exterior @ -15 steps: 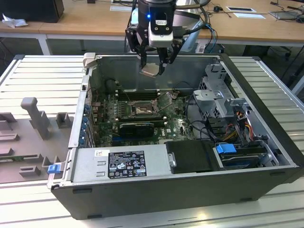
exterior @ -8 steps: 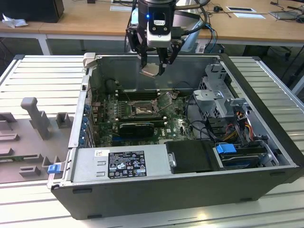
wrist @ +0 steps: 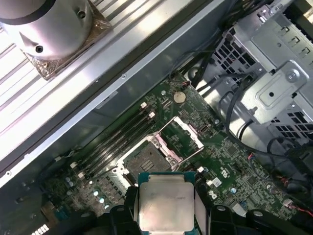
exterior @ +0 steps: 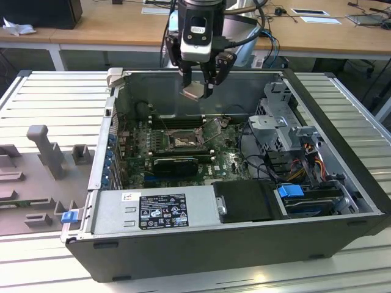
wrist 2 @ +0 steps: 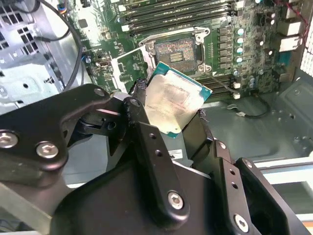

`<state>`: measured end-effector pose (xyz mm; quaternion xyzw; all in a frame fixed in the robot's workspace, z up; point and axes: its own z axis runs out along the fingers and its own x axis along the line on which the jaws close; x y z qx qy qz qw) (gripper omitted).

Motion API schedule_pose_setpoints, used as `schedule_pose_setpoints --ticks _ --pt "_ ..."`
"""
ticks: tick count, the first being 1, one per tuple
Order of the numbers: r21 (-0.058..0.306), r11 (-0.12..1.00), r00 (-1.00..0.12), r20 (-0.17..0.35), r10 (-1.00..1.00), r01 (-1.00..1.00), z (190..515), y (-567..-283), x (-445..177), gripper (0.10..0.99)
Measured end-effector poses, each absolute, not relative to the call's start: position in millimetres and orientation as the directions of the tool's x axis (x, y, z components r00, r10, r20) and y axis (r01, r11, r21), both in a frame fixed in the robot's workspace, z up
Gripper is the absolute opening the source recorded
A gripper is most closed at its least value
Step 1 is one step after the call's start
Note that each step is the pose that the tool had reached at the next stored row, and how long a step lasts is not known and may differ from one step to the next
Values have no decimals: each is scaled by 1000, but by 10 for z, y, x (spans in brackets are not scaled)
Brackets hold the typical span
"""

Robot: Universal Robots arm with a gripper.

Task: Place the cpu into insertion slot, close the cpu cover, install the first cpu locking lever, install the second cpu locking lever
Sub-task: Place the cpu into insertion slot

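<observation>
Jaws clamped on the cpu point(exterior: 194, 91) by its edges, well above the board. Insertion slot point(exterior: 182, 141) lies at 6 o'clock of it in the exterior view; cpu cover point(wrist: 191, 133) raised open. Risk: chip looks tilted in the grip, so a skewed seating could bend contacts.
</observation>
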<state>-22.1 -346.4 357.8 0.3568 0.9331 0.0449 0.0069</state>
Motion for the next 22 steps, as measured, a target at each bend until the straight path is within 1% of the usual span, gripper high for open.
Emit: schedule_pose_setpoints --ticks 9,22 --pt "89 713 -716 19 697 696 3573 -3465 -255 541" --pt "89 642 -646 19 763 762 3556 -3464 -256 541"
